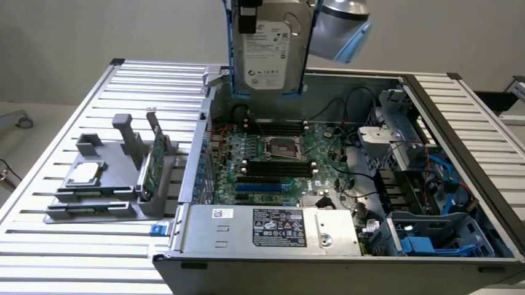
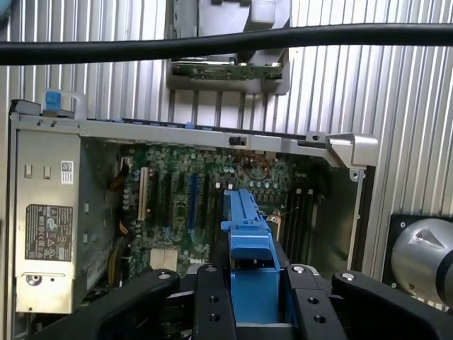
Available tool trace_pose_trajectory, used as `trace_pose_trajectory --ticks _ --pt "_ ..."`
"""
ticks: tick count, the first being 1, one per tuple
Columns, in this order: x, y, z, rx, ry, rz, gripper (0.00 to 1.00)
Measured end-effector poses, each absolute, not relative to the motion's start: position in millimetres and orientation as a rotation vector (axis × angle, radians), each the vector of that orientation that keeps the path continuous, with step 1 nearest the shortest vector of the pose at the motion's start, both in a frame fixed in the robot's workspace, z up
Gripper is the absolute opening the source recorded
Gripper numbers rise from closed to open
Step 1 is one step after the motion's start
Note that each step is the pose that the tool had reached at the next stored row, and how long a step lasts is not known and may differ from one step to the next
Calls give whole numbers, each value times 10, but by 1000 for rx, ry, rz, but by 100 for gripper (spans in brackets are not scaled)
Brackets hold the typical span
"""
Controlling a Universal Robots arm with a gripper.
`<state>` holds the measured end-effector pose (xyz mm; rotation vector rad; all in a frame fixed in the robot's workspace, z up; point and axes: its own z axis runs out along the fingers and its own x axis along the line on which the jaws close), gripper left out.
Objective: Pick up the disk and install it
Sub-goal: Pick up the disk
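- The pincer (image 2: 256,301) sits nearest the wrist camera. Its black fingers (image 2: 212,304) are closed about halfway, clamping the blue-framed disk (image 2: 248,219) from both sides.
- In the exterior view the disk hangs upright, label outward, high over the far side of the open computer case (image 1: 328,276). I judge this height keeps it clear of the walls and the circuit board (image 1: 271,160).
- The disk is not installed. A bay with blue parts (image 1: 434,236) sits in the case's near corner, at the exterior view's right.
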<state>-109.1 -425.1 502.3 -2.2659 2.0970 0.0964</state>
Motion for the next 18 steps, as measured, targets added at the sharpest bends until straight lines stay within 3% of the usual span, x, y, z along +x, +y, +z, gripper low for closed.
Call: trace_pose_trajectory --ticks 18 --pt "-274 -4507 5023 -2265 2096 98 33"
